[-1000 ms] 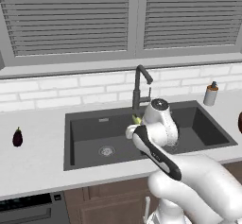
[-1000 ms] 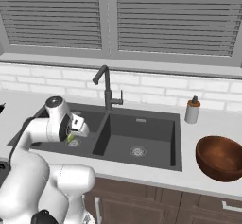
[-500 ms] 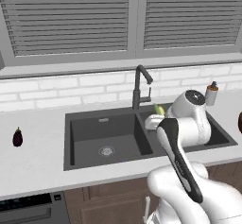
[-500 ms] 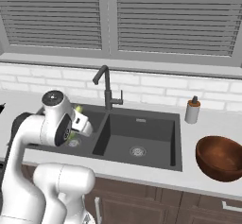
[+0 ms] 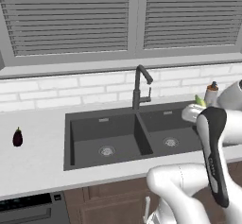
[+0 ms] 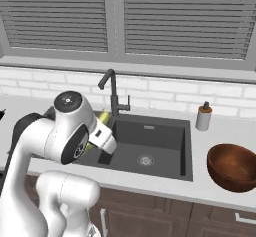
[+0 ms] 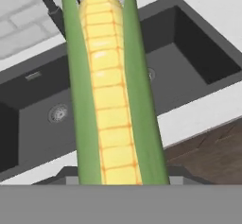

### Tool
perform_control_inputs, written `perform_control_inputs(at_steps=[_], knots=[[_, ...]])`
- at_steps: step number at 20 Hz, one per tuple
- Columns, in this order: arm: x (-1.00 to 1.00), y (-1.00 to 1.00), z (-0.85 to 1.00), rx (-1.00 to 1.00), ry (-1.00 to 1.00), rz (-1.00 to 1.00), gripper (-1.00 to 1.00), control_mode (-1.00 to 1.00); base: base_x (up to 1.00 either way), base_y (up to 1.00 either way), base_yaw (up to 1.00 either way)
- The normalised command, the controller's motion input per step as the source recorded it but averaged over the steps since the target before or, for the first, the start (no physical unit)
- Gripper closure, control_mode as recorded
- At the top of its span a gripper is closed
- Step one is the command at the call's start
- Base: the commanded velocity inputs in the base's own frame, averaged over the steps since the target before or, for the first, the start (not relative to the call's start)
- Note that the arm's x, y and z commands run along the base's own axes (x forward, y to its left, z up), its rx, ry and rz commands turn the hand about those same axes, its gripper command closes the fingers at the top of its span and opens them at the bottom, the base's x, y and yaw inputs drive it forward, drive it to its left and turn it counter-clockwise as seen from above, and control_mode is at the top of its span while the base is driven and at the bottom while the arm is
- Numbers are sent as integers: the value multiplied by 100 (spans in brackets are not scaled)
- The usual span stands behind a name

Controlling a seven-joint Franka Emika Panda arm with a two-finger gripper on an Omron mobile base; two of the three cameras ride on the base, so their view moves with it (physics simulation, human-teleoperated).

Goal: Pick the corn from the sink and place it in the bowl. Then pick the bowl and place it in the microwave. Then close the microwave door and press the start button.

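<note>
The arm bends high at the right of the frame, over the sink (image 5: 118, 138). Its jaws are shut on the corn (image 7: 111, 90), which sticks up out of them above the basin. The bowl (image 6: 231, 167) sits on the bench (image 6: 210, 191), far right.

grey window blinds (image 5: 71, 20) above white brick backsplash (image 5: 61, 93).
</note>
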Motion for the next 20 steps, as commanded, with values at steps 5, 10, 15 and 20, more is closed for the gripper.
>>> perform_control_inputs(at_steps=[5,10,15,20], knots=[[-41,-98,38,5,0,-24,100,-100,0,0,0],[-2,-100,26,7,2,-37,100,-100,0,0,0],[5,-100,1,12,13,-46,100,-100,0,0,0],[20,-93,-15,22,23,-40,100,-100,0,0,0]])
